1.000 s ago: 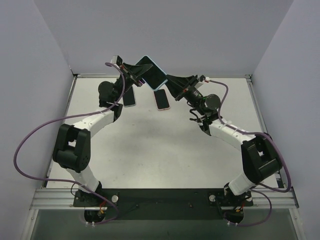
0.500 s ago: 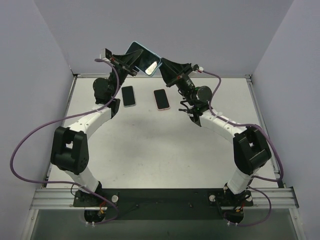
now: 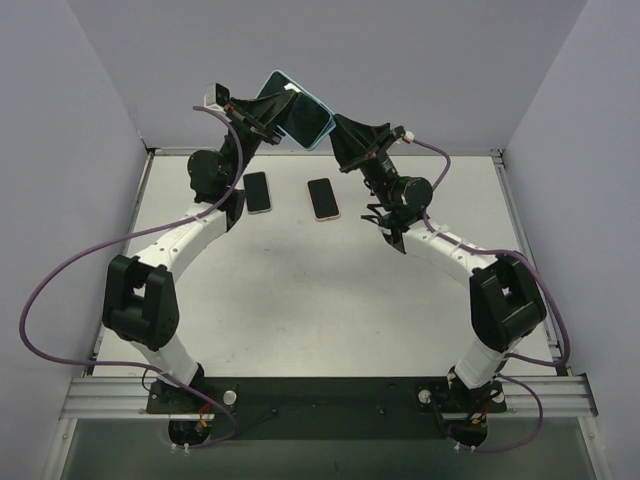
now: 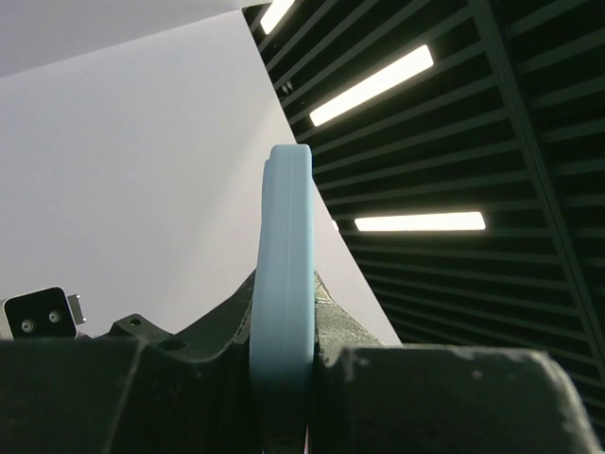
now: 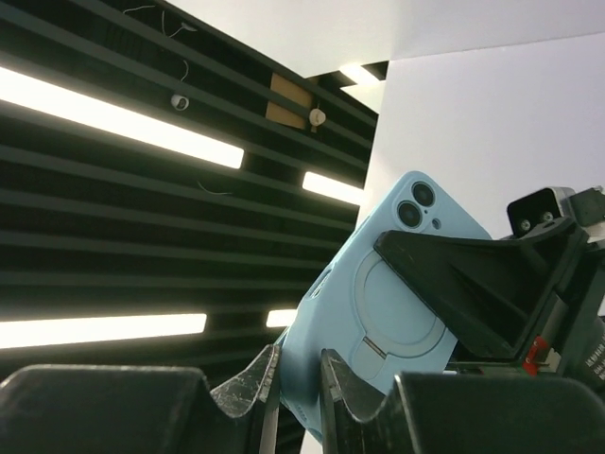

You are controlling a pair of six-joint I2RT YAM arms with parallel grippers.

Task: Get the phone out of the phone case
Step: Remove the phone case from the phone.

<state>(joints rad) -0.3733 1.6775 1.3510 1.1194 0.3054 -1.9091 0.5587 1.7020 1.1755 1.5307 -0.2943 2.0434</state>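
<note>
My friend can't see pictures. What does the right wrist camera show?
A light blue phone case, its back showing two camera lenses and a round ring, is pinched in the right gripper. The left gripper clamps its other side; ceiling lights glow behind.

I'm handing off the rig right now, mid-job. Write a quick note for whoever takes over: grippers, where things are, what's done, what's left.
Left gripper: shut on one edge of the blue case.
Right gripper: shut on the opposite side of the same case.
Things: the phone sits in the case, held in the air between both arms above the far side of the table. A black phone and a pink-edged phone lie flat on the table below.
Done: case raised, gripped by both.
Left: phone not yet out; separate it from the case.
</note>
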